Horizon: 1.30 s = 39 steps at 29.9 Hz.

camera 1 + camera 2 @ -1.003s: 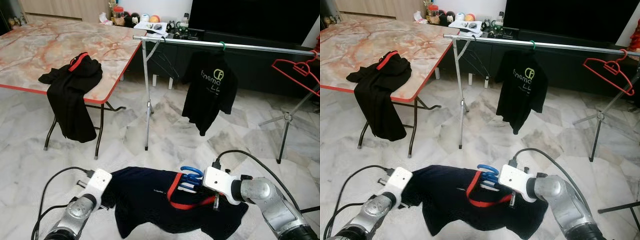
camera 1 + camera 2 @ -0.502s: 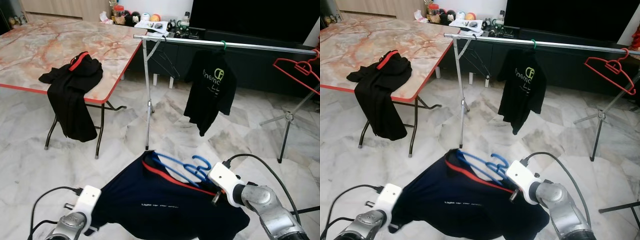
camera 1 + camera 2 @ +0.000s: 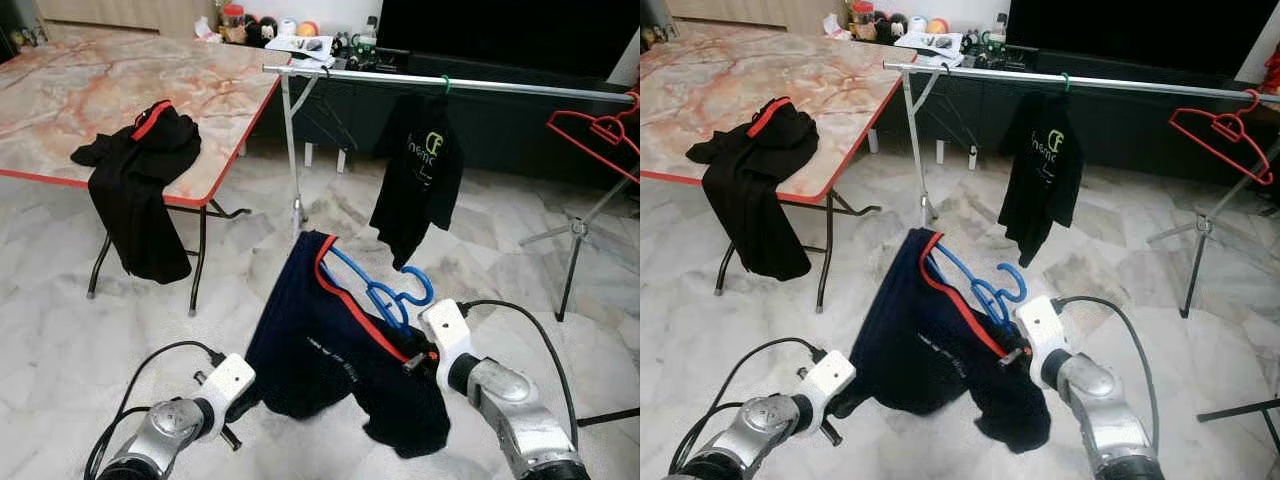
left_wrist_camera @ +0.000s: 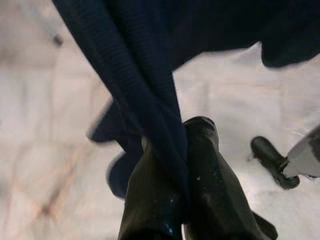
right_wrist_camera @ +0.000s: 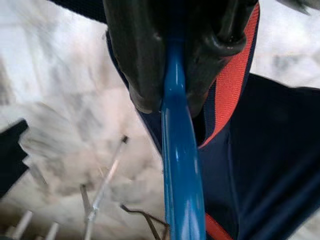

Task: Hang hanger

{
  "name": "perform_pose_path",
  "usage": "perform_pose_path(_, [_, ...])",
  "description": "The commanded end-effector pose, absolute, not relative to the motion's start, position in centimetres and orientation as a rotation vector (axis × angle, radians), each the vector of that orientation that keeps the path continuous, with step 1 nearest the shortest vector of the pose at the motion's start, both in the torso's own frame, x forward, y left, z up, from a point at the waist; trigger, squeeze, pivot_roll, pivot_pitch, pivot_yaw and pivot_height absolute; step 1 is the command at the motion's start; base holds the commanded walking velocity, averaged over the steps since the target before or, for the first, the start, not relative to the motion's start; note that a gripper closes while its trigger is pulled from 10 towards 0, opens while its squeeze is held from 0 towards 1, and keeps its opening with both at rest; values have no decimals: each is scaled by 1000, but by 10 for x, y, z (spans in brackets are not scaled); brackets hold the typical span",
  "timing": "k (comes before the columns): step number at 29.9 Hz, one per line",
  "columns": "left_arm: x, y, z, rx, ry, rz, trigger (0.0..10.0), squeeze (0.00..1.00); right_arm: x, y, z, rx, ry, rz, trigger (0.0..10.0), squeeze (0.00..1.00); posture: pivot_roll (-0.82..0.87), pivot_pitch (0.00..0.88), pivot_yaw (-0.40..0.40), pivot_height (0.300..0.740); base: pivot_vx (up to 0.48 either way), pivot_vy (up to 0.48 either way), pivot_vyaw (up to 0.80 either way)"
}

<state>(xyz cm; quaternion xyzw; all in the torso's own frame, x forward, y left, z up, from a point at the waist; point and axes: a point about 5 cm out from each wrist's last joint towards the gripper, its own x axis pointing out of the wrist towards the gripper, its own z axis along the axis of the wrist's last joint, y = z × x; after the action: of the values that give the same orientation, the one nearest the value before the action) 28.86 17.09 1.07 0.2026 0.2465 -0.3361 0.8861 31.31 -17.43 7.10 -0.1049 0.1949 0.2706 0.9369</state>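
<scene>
A blue hanger [image 3: 385,290] carries a navy shirt [image 3: 320,350] with a red collar, held up low in front of me over the marble floor. My right gripper [image 3: 412,360] is shut on the hanger's blue bar [image 5: 177,165], just below its hook. My left gripper [image 3: 238,400] is shut on a fold of the shirt's lower edge [image 4: 150,90], to the left and lower. Ahead stands a silver clothes rail [image 3: 500,86], beyond the hanger's hook and higher than it.
A black T-shirt [image 3: 420,175] hangs from a green hook on the rail, and a red hanger [image 3: 595,135] hangs at its right end. The rail's leg [image 3: 294,170] stands by a marble-topped table [image 3: 90,90] on the left, with a black garment [image 3: 140,190] draped over its edge.
My right gripper has tipped the hanger more upright, so the shirt now hangs narrow and steep. My left gripper has come to the right with the hem.
</scene>
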Motion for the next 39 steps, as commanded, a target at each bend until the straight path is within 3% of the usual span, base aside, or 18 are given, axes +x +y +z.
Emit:
perform_pose_path(1, [284,174,9,455,509,-732,0,0,315,-182,72,-263,408,512,0,0,8,105,-18,740,0,0,0])
perform_pose_path(6, [312,192,36,512,362,-441,0,0,297,-191,39,-545,604,585,0,0,11,108,-12,740,0,0,0])
perform_pose_path(9, [327,227,55,433,334,-79,0,0,276,-204,20,-730,763,738,0,0,8,106,-12,740,0,0,0])
perform_pose_path(13, [327,243,57,377,343,72,0,0,266,-206,17,-743,806,828,0,0,6,106,-12,740,0,0,0])
perform_pose_path(14, [323,256,55,312,369,196,0,0,260,-209,18,-743,823,893,0,0,4,107,-12,740,0,0,0])
perform_pose_path(17, [311,267,39,274,509,275,0,0,267,-220,21,-755,827,779,0,0,1,107,-13,740,0,0,0])
perform_pose_path(20, [300,264,22,281,633,213,0,0,277,-222,28,-695,769,698,0,0,3,106,-12,740,0,0,0])
perform_pose_path(21, [292,256,9,290,730,121,0,0,285,-218,38,-555,697,644,0,0,7,105,-13,740,0,0,0])
perform_pose_path(24, [278,239,-9,350,869,-127,0,0,292,-209,53,-353,607,644,0,0,8,105,-12,740,0,0,0])
perform_pose_path(25, [278,239,-9,350,869,-127,0,0,292,-209,53,-353,607,644,0,0,8,105,-12,740,0,0,0])
perform_pose_path(29, [262,215,-24,461,949,-499,0,0,296,-202,64,-288,528,681,0,0,9,104,-14,740,0,0,0])
perform_pose_path(32, [265,205,-20,466,887,-589,0,0,304,-203,71,-257,468,616,0,0,7,101,-15,740,0,0,0])
perform_pose_path(36, [285,187,5,353,657,-645,0,0,327,-203,98,-122,171,378,0,0,-2,98,-17,740,0,0,0])
perform_pose_path(39, [292,173,23,256,554,-746,0,0,328,-197,99,150,62,272,0,0,10,97,-19,740,0,0,0])
